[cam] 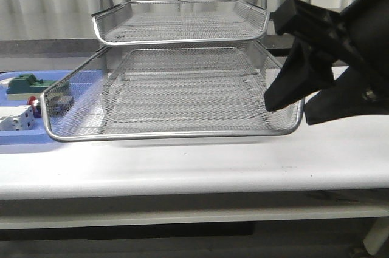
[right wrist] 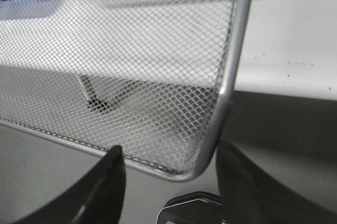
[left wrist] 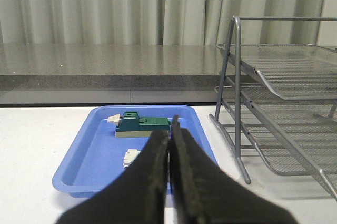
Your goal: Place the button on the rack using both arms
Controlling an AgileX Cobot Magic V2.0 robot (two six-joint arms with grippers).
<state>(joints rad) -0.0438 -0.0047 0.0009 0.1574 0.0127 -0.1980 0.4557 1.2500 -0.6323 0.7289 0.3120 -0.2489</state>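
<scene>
The button (cam: 35, 106), of which we see only a red cap and dark body through the mesh, lies in the blue plastic tray (cam: 24, 139) at the left of the white worktop (cam: 194, 161). Beside it we find a green block (cam: 27, 84) and a white boxy switch (cam: 17, 119). The silver wire-mesh rack (cam: 182, 97) stands just right. Our left gripper (left wrist: 169, 145) points level, closed, short of the tray; our right gripper (right wrist: 171, 168) gapes wide around the rack's rounded near corner.

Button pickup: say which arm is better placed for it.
Left. Its shut gripper faces the blue tray where the button lies; the open right gripper is at the rack's near corner.
</scene>
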